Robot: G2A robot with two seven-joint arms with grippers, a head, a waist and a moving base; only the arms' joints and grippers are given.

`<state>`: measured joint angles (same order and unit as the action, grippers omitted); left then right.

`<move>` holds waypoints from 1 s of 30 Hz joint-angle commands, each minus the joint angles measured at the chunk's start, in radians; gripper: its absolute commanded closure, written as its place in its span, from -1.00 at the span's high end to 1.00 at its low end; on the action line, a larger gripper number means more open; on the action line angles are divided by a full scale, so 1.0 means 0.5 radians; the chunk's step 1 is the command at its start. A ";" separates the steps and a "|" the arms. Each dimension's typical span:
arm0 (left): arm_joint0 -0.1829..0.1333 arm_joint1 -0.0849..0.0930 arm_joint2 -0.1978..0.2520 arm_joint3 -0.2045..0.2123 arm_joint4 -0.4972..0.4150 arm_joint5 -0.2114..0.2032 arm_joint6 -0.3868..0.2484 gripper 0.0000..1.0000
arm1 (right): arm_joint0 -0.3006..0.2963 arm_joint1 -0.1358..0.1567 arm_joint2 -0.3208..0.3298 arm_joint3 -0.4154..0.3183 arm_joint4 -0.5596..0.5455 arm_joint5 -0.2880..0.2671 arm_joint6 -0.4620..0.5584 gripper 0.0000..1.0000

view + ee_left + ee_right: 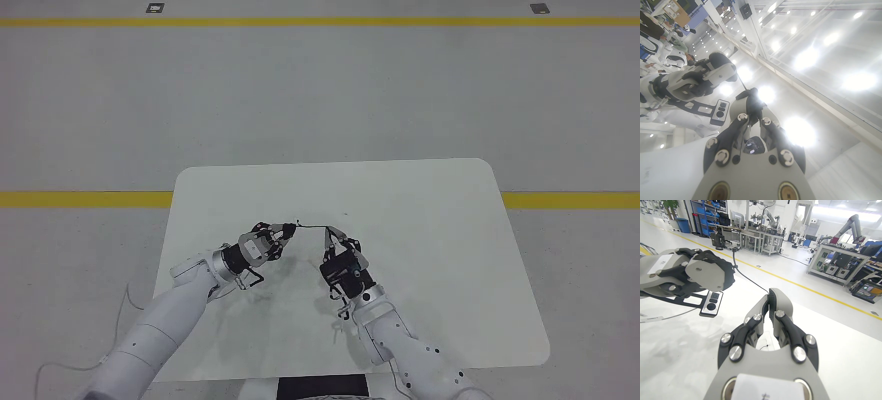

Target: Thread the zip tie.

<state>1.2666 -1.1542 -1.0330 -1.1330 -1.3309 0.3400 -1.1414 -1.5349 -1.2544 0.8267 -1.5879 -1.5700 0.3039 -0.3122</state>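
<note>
Zip tie [750, 281] held by both pincers.
Right pincer [769, 295] clamps its tip; left pincer [729, 274] clamps it farther along.

In the top view, the table [440, 200] occupied the middle of the frame. Just below its centre, the left gripper [287, 231] sat to the left of the right gripper [334, 238], near it but apart. The zip tie [312, 226] stretched between them over the tabletop, pinched in each gripper's closed fingers, with one end poking past the left gripper.
</note>
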 commanded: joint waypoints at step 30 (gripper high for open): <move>0.000 0.000 0.000 0.000 0.000 0.000 0.000 -1.00 | -0.061 0.004 0.085 -0.011 0.000 -0.008 -0.016 -1.00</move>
<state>1.2666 -1.1542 -1.0330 -1.1330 -1.3309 0.3400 -1.1414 -1.5646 -1.2526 0.8684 -1.5932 -1.5700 0.3001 -0.3200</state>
